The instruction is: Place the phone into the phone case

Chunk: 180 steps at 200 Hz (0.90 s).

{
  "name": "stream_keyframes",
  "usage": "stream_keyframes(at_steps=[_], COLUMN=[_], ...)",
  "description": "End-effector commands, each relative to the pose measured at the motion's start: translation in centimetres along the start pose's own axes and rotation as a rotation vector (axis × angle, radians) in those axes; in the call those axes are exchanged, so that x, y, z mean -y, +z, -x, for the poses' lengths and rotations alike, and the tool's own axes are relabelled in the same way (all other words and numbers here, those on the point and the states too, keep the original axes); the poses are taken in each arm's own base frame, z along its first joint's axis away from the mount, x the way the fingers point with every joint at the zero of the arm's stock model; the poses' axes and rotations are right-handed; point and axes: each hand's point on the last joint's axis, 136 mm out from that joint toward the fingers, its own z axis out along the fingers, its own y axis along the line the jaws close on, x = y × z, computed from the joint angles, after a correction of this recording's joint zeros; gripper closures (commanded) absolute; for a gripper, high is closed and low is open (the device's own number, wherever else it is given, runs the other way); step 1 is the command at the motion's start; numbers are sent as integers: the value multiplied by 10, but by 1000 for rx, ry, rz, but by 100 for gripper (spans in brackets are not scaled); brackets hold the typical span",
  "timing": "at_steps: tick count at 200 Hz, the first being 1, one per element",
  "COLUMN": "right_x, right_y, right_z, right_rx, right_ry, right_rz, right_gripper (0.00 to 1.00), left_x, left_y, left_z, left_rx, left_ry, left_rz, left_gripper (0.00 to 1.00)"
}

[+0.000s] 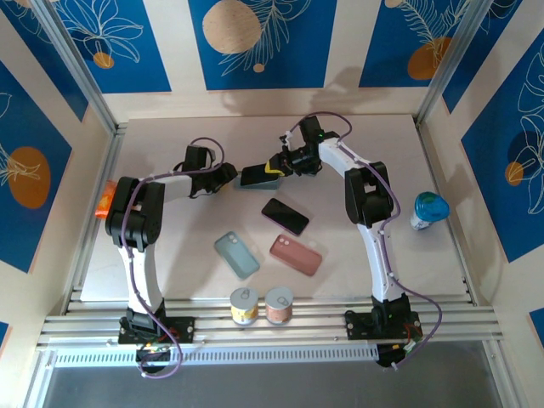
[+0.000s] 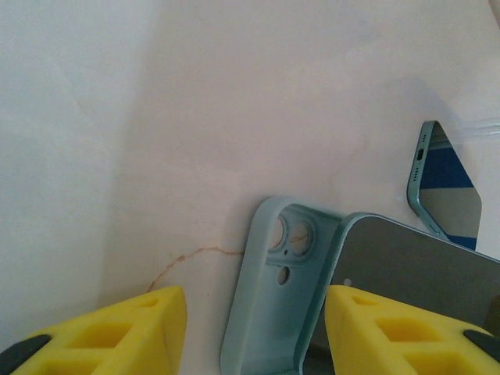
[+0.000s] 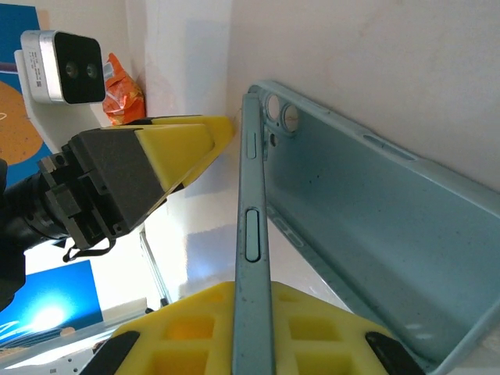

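The teal phone case [image 2: 269, 312] lies open side up on the table, camera cut-outs at its far end. The phone [image 3: 251, 234] slants down lengthwise to the camera end of the case [image 3: 367, 226], dark screen [image 2: 414, 273] showing. My right gripper [image 3: 254, 320] is shut on the phone, whose edge runs between the yellow pads. My left gripper [image 2: 256, 306] is open and straddles the case; its left finger [image 2: 133, 328] stands apart from the case. From above, both grippers [image 1: 228, 175] [image 1: 274, 167] meet over the phone and case [image 1: 255, 177] at mid-table.
A black phone [image 1: 285, 216], a second teal case [image 1: 236, 254] and a pink case [image 1: 296, 254] lie nearer the front. Two cans [image 1: 244, 304] [image 1: 279, 303] stand at the front edge. A bottle [image 1: 427, 210] stands at the right and an orange bag [image 1: 104, 200] at the left.
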Motion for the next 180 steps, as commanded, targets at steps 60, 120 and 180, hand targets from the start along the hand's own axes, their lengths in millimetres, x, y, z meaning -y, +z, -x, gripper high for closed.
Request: stream_keyframes(at_steps=[60,120,180], right_x=[5,12,13], right_y=[11,19,33], right_z=[-8,-13,-14], right_rx=[-51,-69,-84], right_ry=[28,43,60], right_rz=[6,-30,-34], right_gripper=[100,100,100], left_x=[8,8,8], left_y=[7,13,21], left_z=[5,-4,-19], left_rx=[-4,-9,-39], left_ry=[-10,-14,-19], left_rz=[-54,-64,-70], left_gripper=[49,48,48])
